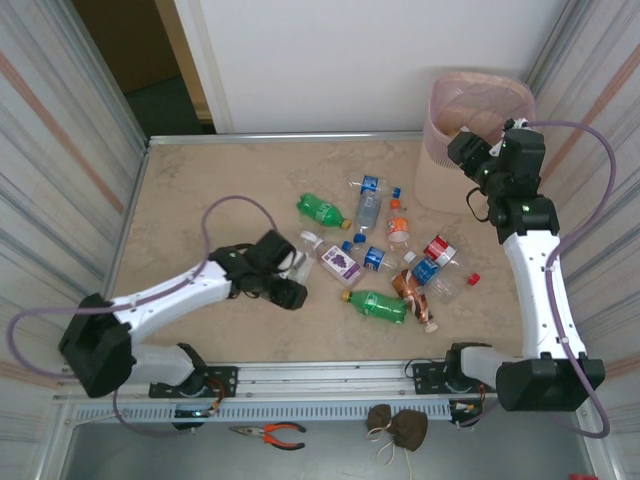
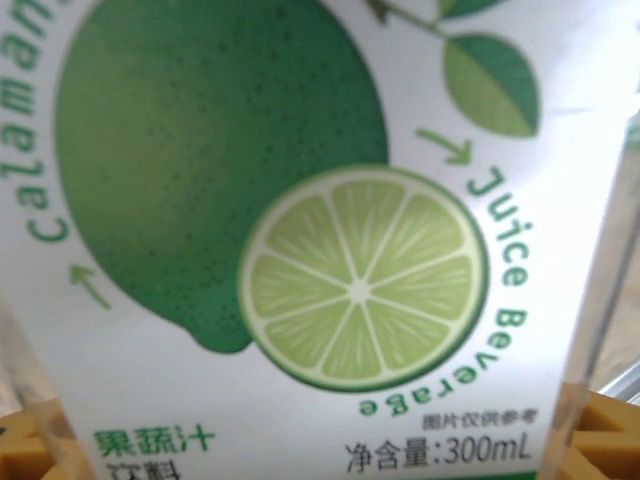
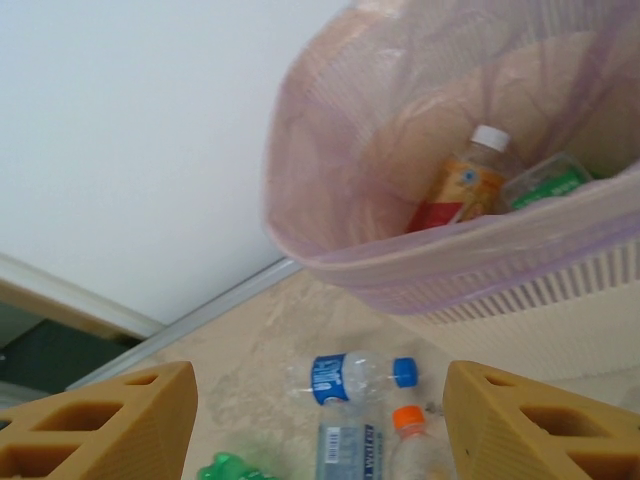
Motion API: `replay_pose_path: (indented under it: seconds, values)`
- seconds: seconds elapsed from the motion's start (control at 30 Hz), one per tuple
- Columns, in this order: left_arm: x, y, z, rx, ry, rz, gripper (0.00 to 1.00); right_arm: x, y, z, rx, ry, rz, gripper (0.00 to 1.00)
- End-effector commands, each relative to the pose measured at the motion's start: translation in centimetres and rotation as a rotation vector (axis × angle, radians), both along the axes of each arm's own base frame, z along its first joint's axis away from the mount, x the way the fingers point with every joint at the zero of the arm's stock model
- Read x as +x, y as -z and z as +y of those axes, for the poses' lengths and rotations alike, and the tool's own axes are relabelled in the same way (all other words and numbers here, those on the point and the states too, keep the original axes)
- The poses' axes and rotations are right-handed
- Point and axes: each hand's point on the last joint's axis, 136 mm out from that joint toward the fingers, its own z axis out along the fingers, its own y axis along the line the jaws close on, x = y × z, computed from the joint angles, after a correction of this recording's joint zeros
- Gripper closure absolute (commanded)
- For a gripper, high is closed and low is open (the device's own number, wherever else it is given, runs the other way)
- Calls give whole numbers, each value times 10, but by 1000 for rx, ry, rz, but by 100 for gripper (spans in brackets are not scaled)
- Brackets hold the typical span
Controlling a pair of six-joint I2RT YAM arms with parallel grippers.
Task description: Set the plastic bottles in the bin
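Note:
My left gripper (image 1: 296,270) moves low over the table, left of the pile, shut on a white bottle with a lime label (image 2: 300,200). Its yellow fingers (image 2: 612,448) show at that bottle's sides. Several plastic bottles lie loose mid-table: a green one (image 1: 322,211), a clear blue-labelled one (image 1: 368,200), a grape-labelled white one (image 1: 338,261), another green one (image 1: 376,305). The pink-beige bin (image 1: 480,95) stands at the far right. My right gripper (image 1: 468,152) (image 3: 320,430) hangs open beside the bin's rim (image 3: 440,250) with nothing between its fingers. An orange-labelled bottle (image 3: 462,188) lies inside the bin.
Caps sit on the bottles on the table, a blue one (image 1: 396,190) and a red one (image 1: 474,279). Orange-handled pliers (image 1: 270,433) and a brown pouch (image 1: 398,425) rest on the front ledge. Corrugated walls close in both sides; a metal rail (image 1: 290,138) edges the far side.

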Motion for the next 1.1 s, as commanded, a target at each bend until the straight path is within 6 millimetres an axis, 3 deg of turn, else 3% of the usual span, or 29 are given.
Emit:
replay_pose_path:
  seconds: [0.0,0.17,0.33,0.47,0.7,0.83,1.07]
  values:
    - [21,-51,-20,-278,42,-118,36,-6,-25,24,6,-135,-105,35]
    - [42,-120,-14,-538,64,-316,37,-17,-48,53,1,-321,-216,34]
    - [43,-179,-12,-702,153,-492,37,-36,-73,88,-3,-534,-336,33]
    - [36,-213,-19,-796,249,-586,37,-59,-91,124,-61,-727,-434,30]
    - [20,-253,-33,-940,430,-664,38,-110,-111,184,-151,-1014,-581,27]
    - [7,-265,-38,-984,537,-686,39,-141,-120,213,-143,-1202,-627,26]
    - [-18,-277,-52,-984,686,-718,38,-179,-133,253,-124,-1378,-668,25]
